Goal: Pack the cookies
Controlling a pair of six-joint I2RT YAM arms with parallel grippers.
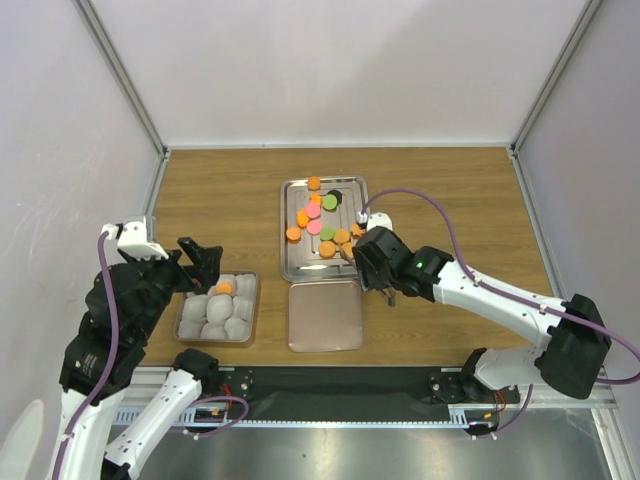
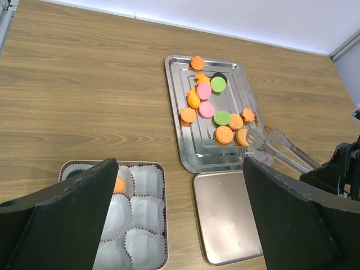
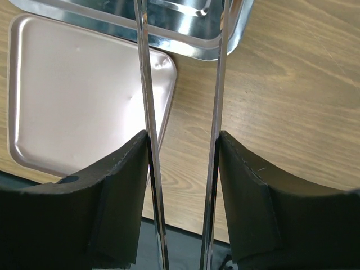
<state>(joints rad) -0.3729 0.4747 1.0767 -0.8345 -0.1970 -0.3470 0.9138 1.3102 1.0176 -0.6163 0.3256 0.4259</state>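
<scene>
Nearly all the cookies (image 2: 206,109) lie on the steel tray (image 1: 300,265) in the middle of the wooden surface (image 1: 450,200). They sit in a loose cluster across its middle and far end. Most are orange, with two pink, two green and one black among them. The near left part of the tray is bare metal.

One orange and one black cookie (image 1: 224,289) sit apart from the rest, in the small box (image 2: 165,214) at the near left. They rest in cups at the far end of the box. The other white paper cups (image 2: 147,214) that I can see hold nothing, though the dark fingers cover part of the box from the left wrist view.

The left hand (image 2: 177,166) hangs above the box with its fingers spread wide, gripping nothing.

The right hand (image 3: 183,140) is at the tray's near right corner, clamped on a pair of metal tongs (image 3: 145,84). One finger presses against each arm of the tongs. The two arms stand apart and run forward over the tray's rim. From the left wrist view their tips reach the orange cookies by the tray's right edge. I cannot tell from here whether they touch a cookie.

Just in front of the tray, close by its near edge, lies a flat pinkish lid (image 1: 325,316) with nothing on it. It sits to the right of the box.
</scene>
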